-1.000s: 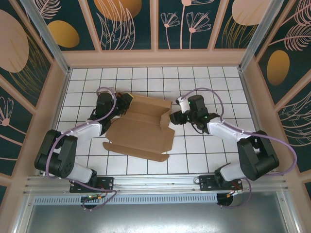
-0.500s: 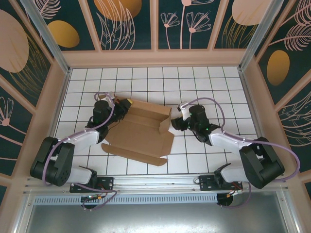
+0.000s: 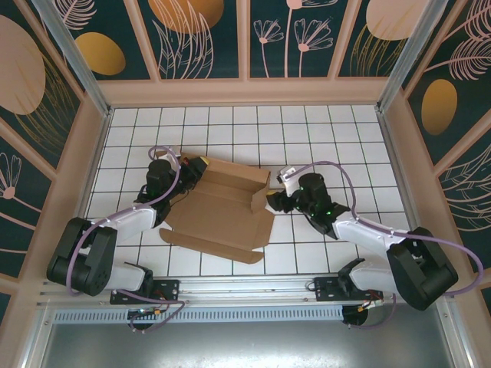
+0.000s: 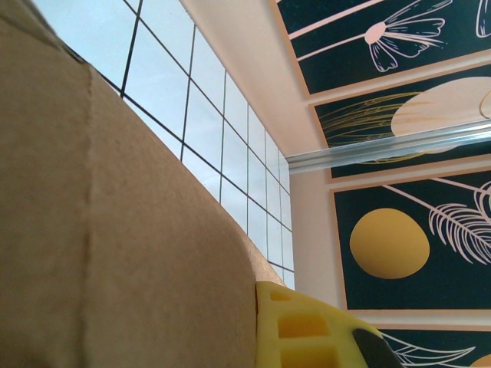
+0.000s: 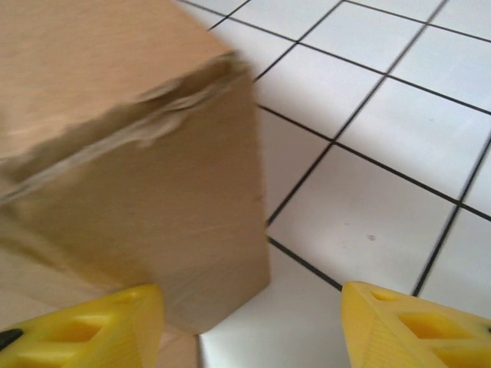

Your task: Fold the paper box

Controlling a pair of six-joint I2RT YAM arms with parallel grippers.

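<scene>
The paper box (image 3: 219, 211) is a brown die-cut cardboard sheet lying partly folded in the middle of the tiled floor, with its back flap and right side flap raised. My left gripper (image 3: 193, 170) sits at the sheet's back left edge. In the left wrist view the cardboard (image 4: 115, 230) presses flat against one yellow finger (image 4: 307, 330) and hides the other. My right gripper (image 3: 275, 201) is at the raised right flap (image 5: 146, 184). It stands open, with the flap's corner between its fingers, close to the left fingertip (image 5: 84, 330) and apart from the right one.
White tiled floor (image 3: 322, 138) lies free behind and to the right of the box. Dark patterned walls (image 3: 399, 169) in beige frames enclose the cell on three sides. A metal rail (image 3: 245, 287) runs along the near edge by the arm bases.
Both grippers have drawn toward the near side, and the box has slid a little nearer with them. The right gripper has kept about the same height beside the raised right flap.
</scene>
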